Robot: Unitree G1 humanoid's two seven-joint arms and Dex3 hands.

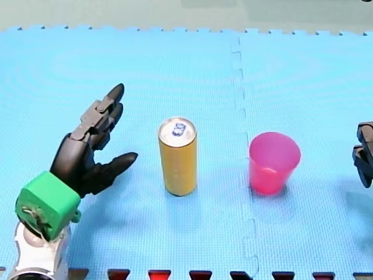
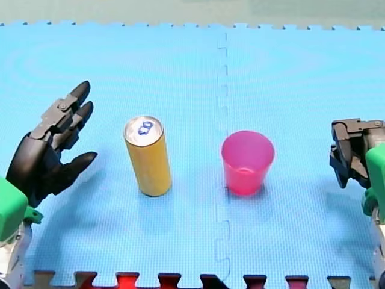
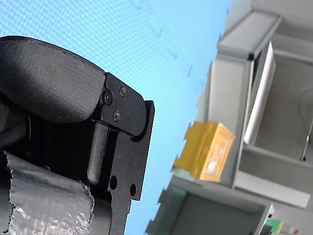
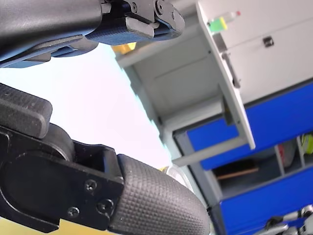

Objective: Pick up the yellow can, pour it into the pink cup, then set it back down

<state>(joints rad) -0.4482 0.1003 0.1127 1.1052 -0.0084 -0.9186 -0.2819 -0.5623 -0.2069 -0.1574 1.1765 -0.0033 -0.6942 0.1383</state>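
First head view: yellow can (image 1: 178, 156) upright, untouched; nothing done yet.
Left hand (image 1: 87, 156), empty and unclenched, just left of the can; pink cup (image 1: 273, 162) right of it. Second head view: right hand (image 2: 350, 153) far right of the can, empty, open or closed impossible to tell. Grasp, pour, set-down remain.

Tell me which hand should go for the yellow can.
Left. The left hand is open, right beside the yellow can; the right hand is beyond the pink cup, which would likely block its path.
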